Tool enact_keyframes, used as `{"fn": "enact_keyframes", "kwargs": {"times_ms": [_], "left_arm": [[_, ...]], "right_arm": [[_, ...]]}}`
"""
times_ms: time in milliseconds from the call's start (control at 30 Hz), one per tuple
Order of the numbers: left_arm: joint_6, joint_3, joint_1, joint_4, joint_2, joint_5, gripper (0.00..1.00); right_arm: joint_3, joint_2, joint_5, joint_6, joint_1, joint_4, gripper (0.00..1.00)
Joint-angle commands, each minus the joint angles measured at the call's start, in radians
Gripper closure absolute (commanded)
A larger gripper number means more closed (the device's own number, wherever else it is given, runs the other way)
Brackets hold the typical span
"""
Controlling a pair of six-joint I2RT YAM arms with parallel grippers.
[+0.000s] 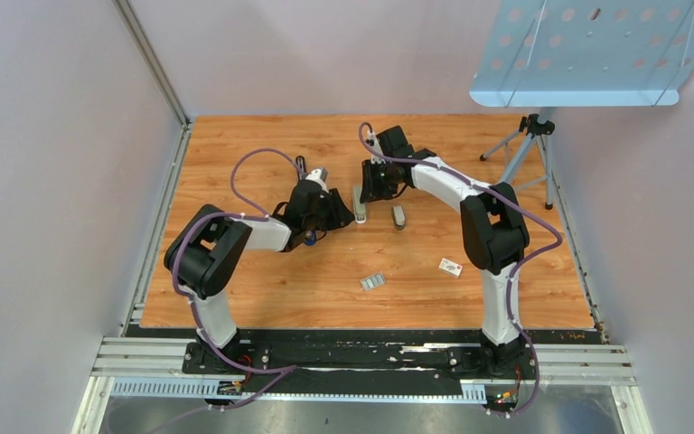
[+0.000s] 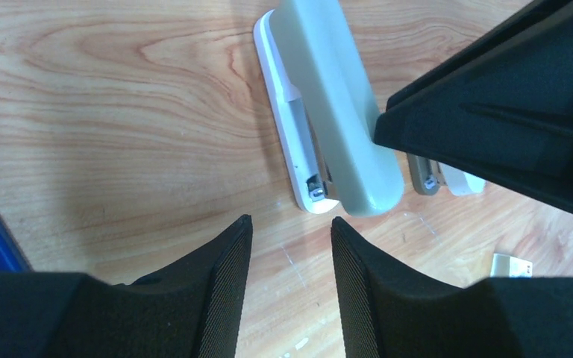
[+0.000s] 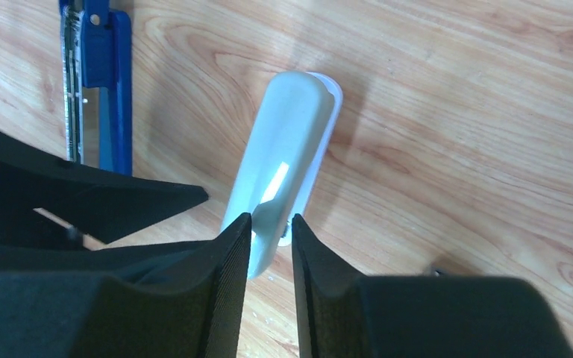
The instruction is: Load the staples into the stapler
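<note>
The stapler (image 1: 359, 204) is grey-green on a white base and lies on the wooden table between my two grippers. In the right wrist view, the near end of the stapler (image 3: 287, 142) sits between the fingertips of my right gripper (image 3: 271, 220), which is part open. My left gripper (image 2: 291, 220) stands open just short of the other end of the stapler (image 2: 332, 112), with only bare wood between its fingers. The staples (image 1: 372, 282), a small silvery ribbed block, lie apart on the table nearer the arm bases.
A second, smaller stapler (image 1: 398, 217) lies just right of the first. A small white card (image 1: 450, 267) lies further right. A blue opened stapler (image 3: 98, 82) lies beside my left arm. A tripod (image 1: 529, 145) with a perforated blue shelf stands at the back right.
</note>
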Motion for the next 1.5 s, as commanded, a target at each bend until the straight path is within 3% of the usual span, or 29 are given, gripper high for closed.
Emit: {"fn": "enact_keyframes", "kwargs": {"times_ms": [0,133,433,700,933,1467], "left_arm": [[0.027,0.010,-0.005,-0.053,-0.110,-0.006,0.52],[0.040,-0.009,-0.005,-0.134,-0.205,-0.002,0.50],[0.089,-0.136,-0.063,-0.284,-0.409,0.032,0.52],[0.024,-0.320,-0.103,-0.235,-0.570,0.093,0.53],[-0.022,-0.363,-0.111,-0.178,-0.584,0.132,0.56],[-0.111,-0.428,-0.166,-0.031,-0.486,0.140,0.63]], "right_arm": [[0.019,-0.047,0.065,-0.016,0.016,-0.117,0.67],[-0.031,-0.134,0.084,-0.003,0.023,-0.130,0.63],[-0.272,-0.351,0.185,0.025,0.132,-0.132,0.65],[-0.453,-0.467,0.327,0.086,0.300,-0.123,0.66],[-0.519,-0.478,0.355,0.112,0.372,-0.116,0.66],[-0.594,-0.487,0.381,0.114,0.395,-0.072,0.65]]}}
